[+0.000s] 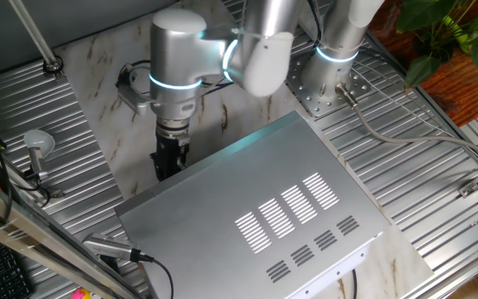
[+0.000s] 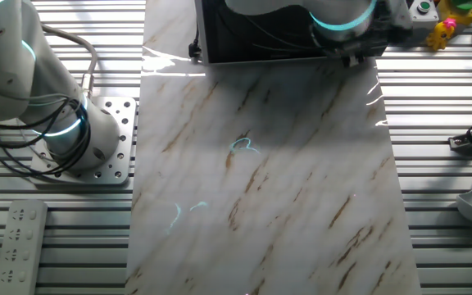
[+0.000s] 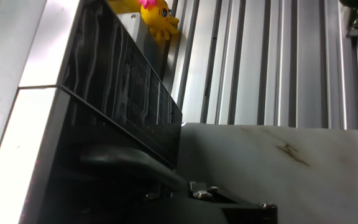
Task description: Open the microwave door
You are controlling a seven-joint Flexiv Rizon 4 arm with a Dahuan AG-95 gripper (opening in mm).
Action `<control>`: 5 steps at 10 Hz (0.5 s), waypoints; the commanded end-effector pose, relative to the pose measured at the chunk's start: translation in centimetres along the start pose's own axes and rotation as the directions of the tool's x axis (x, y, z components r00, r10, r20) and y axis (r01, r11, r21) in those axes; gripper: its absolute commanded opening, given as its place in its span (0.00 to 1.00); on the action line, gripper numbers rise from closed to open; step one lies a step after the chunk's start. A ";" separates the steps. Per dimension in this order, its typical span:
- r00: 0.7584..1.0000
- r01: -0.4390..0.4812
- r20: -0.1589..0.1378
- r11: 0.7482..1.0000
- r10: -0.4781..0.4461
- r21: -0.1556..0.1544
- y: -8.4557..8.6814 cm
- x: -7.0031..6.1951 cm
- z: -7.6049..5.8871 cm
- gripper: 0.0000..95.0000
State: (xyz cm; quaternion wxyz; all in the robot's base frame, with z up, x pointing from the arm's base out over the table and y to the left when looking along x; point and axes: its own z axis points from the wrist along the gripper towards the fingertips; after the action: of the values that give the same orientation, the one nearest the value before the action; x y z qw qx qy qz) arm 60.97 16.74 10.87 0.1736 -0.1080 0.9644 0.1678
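The microwave (image 1: 264, 208) is a large silver box with vent slots in its top, standing on a marble board. Its black glassy door (image 2: 252, 33) fills the front at the top of the other fixed view and looks flat against the box. My gripper (image 1: 171, 159) hangs down at the front of the box by one end of the door, and it also shows in the other fixed view (image 2: 352, 57). In the hand view the door (image 3: 117, 81) rises on the left, and a dark finger (image 3: 129, 163) lies close against it. Shadow hides how the jaws stand.
The marble board (image 2: 260, 180) stretches out in front of the door. My arm's base (image 2: 72, 131) stands beside it on the ribbed metal table. A cabled camera, a yellow toy (image 3: 157, 15), a ladle (image 1: 38, 145) and cables (image 1: 405, 137) lie around.
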 end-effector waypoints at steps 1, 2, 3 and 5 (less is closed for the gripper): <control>0.999 0.037 -0.022 0.999 -0.036 0.022 -0.7 0.0 -1.3 0.20; 0.999 0.039 -0.023 0.999 -0.038 0.028 -0.7 0.0 -1.3 0.20; 0.999 0.048 -0.022 0.997 -0.047 0.060 -0.7 0.0 -1.2 0.20; 0.998 0.051 -0.026 0.996 -0.049 0.067 -0.6 -0.1 -1.1 0.20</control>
State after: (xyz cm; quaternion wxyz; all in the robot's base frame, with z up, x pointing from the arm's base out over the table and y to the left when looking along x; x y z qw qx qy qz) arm 60.85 15.81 11.89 0.1680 -0.1286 0.9688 0.1288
